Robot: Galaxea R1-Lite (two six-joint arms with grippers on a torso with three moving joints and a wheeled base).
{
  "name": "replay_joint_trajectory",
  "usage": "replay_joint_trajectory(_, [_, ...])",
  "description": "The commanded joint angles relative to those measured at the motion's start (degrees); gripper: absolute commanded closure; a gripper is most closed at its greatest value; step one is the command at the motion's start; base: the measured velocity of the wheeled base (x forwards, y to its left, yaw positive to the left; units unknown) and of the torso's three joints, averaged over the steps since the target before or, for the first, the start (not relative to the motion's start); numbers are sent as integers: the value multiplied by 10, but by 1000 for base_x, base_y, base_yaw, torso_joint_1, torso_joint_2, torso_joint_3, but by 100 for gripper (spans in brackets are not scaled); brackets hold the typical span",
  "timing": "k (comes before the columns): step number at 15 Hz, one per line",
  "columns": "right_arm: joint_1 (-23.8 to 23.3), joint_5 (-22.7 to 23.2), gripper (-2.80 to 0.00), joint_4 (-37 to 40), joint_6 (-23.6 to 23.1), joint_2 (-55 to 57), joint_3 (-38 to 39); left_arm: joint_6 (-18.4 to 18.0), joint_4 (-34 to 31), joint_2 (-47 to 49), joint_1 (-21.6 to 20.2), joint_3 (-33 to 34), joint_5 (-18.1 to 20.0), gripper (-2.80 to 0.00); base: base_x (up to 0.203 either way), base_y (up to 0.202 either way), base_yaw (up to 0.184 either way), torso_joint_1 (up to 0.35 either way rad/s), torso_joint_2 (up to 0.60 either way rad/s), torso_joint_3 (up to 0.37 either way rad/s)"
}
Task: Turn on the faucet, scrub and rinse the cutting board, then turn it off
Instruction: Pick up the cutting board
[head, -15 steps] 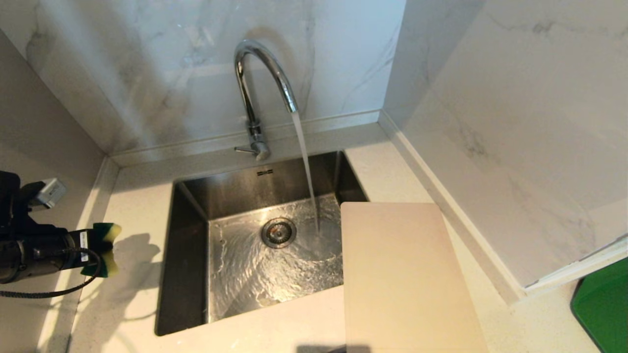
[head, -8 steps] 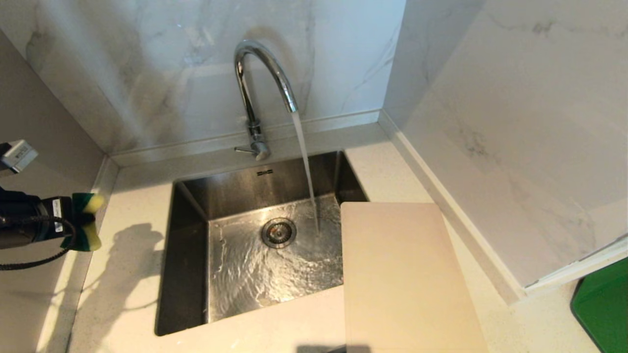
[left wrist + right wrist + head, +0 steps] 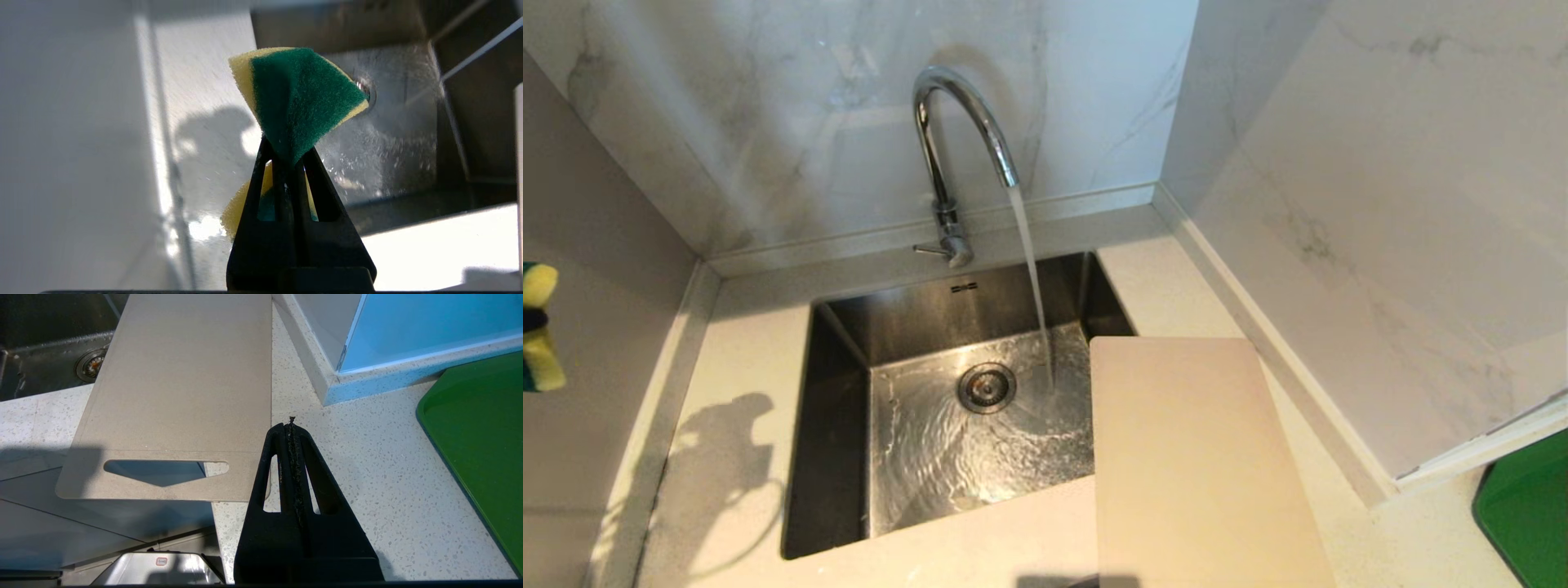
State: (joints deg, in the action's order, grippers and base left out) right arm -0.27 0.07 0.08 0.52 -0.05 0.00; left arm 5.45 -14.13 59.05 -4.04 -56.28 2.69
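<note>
Water runs from the chrome faucet into the steel sink as the left gripper hangs off to the sink's left, its black fingers clamped on a yellow-and-green sponge pinched at the waist so that it flares out on both sides of them. The cutting board lies well apart from those fingers, on the speckled bench at the sink's right, its far end jutting over the basin's right edge close to the falling stream.

The board is a flat, pale cream rectangle with rounded corners; its surface looks bare and dry. The faucet is a tall gooseneck with a thin lever sticking out at its base, and the water spreads in ripples around the drain.

The head view catches only the sponge at the frame's left edge, with the arm's shadow on the bench beneath. The left wrist view shows the grip itself, with the wet basin beyond. The right wrist view alone shows the right gripper, its fingers pressed together on nothing, poised above the bench just beside the board's near right corner; it also reveals the long handle hole at the board's near end, which overhangs the bench's front edge, and a green tray lying to the right
</note>
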Motion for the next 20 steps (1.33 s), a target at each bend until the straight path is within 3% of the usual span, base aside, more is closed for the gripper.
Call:
replay_joint_trajectory(1, [0,0,0,0,0,0,0,-8,-5,-103,-21,1,3,0,0,0,0,0,0,0])
replay_joint_trajectory(5, [0,0,0,0,0,0,0,-26,-52,-224,-35,23,14,0,0,0,0,0,0,0])
replay_joint_trajectory(9, [0,0,0,0,0,0,0,-32,-64,-341,-54,135,27,0,0,0,0,0,0,0])
replay_joint_trajectory(12, [0,0,0,0,0,0,0,-33,-61,-382,-40,193,28,0,0,0,0,0,0,0])
replay_joint_trajectory(17, [0,0,0,0,0,0,0,-33,-60,-426,-6,229,22,0,0,0,0,0,0,0])
replay_joint_trajectory(20, [0,0,0,0,0,0,0,-30,-27,-433,-2,259,8,0,0,0,0,0,0,0])
